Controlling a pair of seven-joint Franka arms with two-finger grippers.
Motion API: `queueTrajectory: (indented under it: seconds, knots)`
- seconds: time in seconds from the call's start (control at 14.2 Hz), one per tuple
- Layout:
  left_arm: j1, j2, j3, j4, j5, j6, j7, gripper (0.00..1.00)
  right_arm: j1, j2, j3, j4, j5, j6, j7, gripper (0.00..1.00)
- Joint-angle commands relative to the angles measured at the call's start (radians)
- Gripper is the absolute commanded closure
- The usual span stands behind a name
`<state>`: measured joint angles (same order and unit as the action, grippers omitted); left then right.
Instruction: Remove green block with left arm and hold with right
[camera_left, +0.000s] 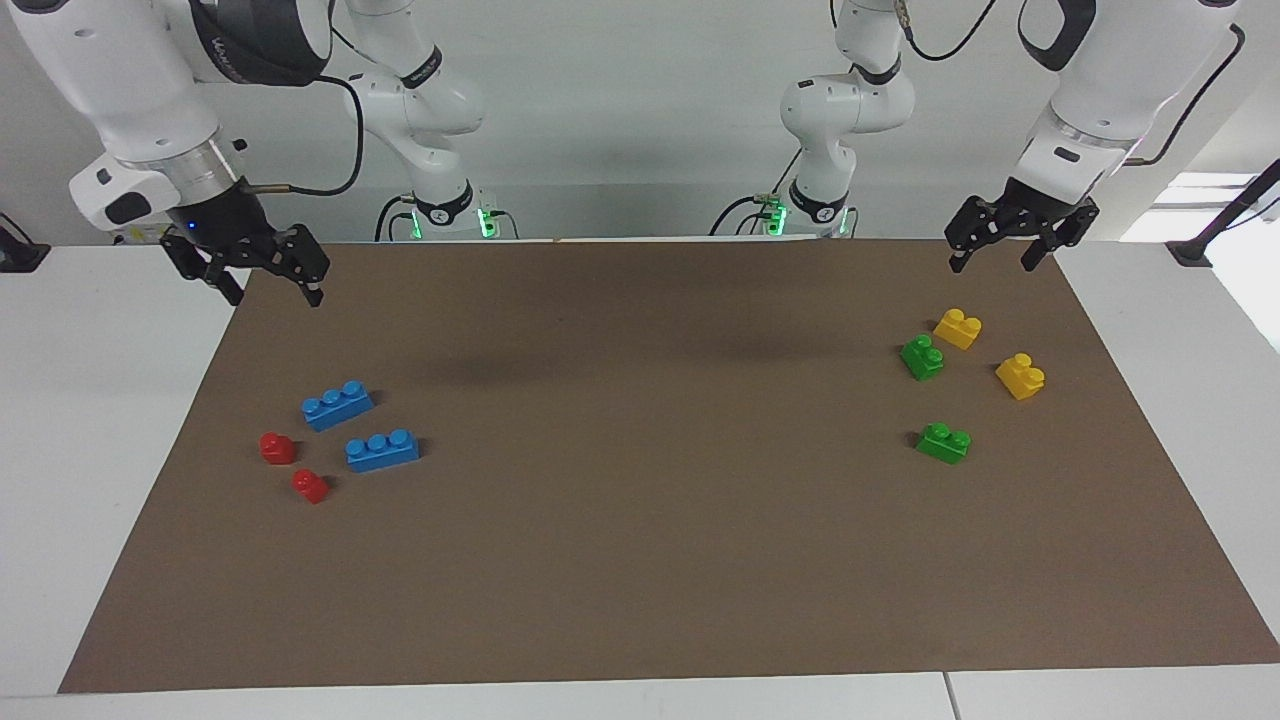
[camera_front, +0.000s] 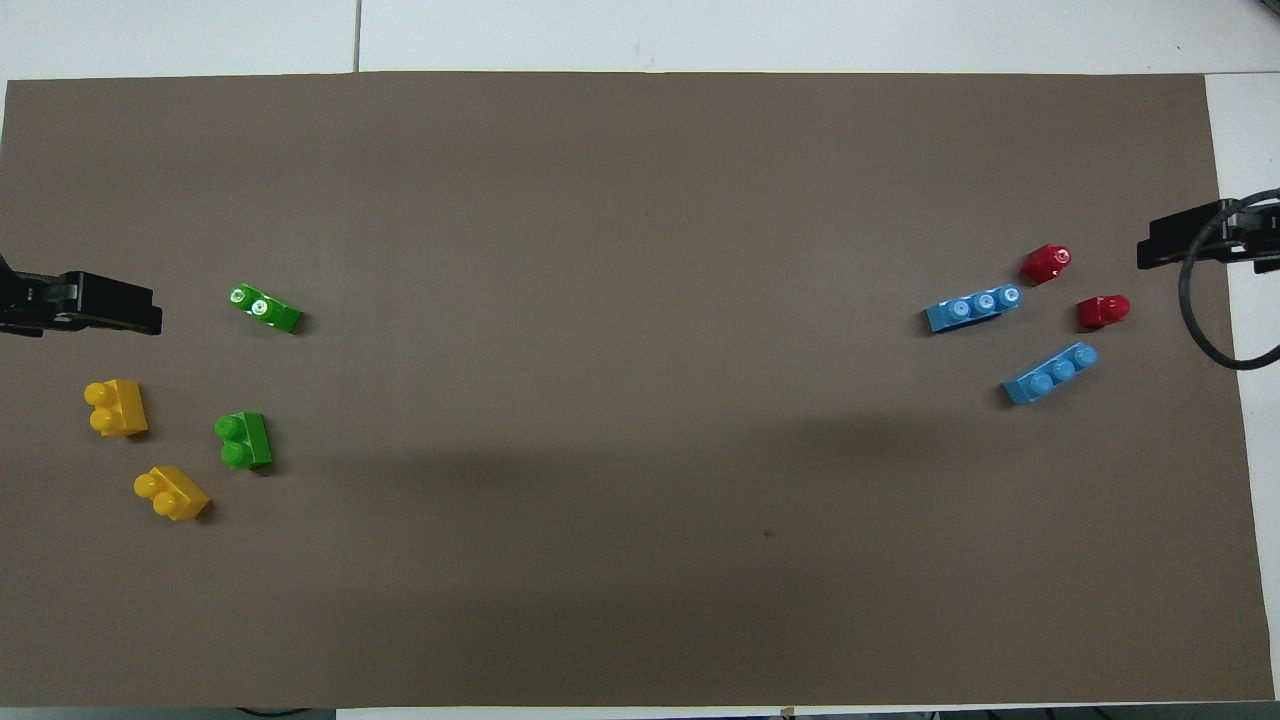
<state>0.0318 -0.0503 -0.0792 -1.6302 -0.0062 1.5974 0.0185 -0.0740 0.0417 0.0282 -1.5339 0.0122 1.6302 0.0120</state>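
Two green blocks lie on the brown mat at the left arm's end. One green block (camera_left: 922, 356) (camera_front: 244, 441) sits beside a yellow brick. The other green block (camera_left: 944, 442) (camera_front: 265, 309) lies alone, farther from the robots. My left gripper (camera_left: 992, 262) (camera_front: 100, 305) hangs open and empty in the air over the mat's corner by these bricks, touching none. Over the mat's corner at the right arm's end, my right gripper (camera_left: 273, 295) (camera_front: 1190, 240), on the wrist with the silver ring, also hangs open and empty.
Two yellow bricks (camera_left: 958, 327) (camera_left: 1020, 376) lie close to the green ones. Two blue bricks (camera_left: 337, 404) (camera_left: 382, 450) and two small red ones (camera_left: 277, 447) (camera_left: 310, 486) lie at the right arm's end. The brown mat (camera_left: 640, 520) covers most of the white table.
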Motion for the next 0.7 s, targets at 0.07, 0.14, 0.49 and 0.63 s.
queueTrajectory:
  seconds: [0.07, 0.14, 0.49, 0.63]
  knots:
    - [-0.013, -0.022, 0.004, -0.031, -0.012, 0.022, 0.003, 0.00, 0.002, 0.010, 0.009, 0.031, -0.021, -0.029, -0.013, 0.00]
    - [-0.013, -0.023, 0.004, -0.031, -0.012, 0.021, 0.003, 0.00, 0.002, 0.004, 0.007, 0.025, -0.021, -0.030, -0.013, 0.00]
    - [-0.013, -0.023, 0.004, -0.031, -0.012, 0.016, 0.003, 0.00, -0.003, -0.019, 0.007, 0.023, -0.021, -0.053, -0.021, 0.00]
    - [-0.013, -0.023, 0.004, -0.031, -0.012, 0.018, 0.004, 0.00, 0.003, -0.019, 0.007, 0.026, -0.021, -0.064, -0.021, 0.00]
